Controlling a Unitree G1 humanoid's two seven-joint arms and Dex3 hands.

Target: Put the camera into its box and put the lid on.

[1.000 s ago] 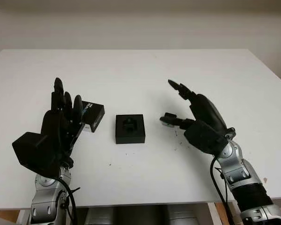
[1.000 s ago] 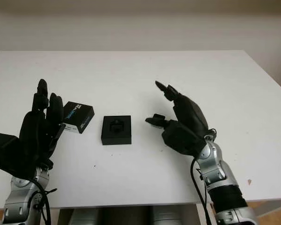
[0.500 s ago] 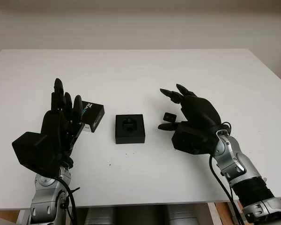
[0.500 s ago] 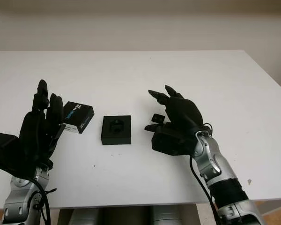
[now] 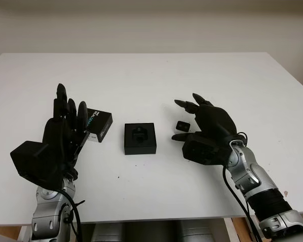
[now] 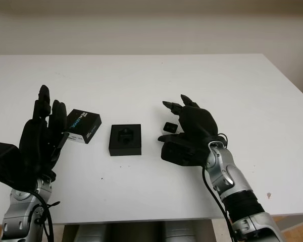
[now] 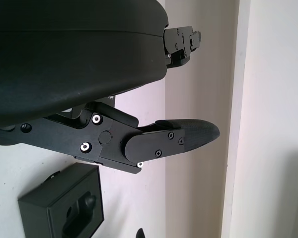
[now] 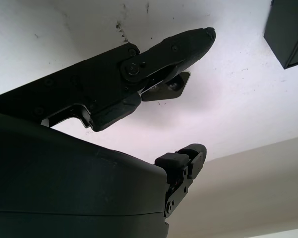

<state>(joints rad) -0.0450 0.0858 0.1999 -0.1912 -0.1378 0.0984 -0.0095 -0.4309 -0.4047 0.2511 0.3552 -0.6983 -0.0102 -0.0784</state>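
You see a white table [image 5: 151, 75]. Your left hand [image 5: 60, 138] is raised at 9 o'clock, open and holding nothing, just beside the lid [image 5: 98, 124]. Your right hand [image 5: 207, 132] hovers at 3 o'clock, open, fingers arched around the camera [image 5: 182, 125] without gripping it. The box [image 5: 140, 138] sits at centre, the camera lying on the table near its 3 o'clock side.
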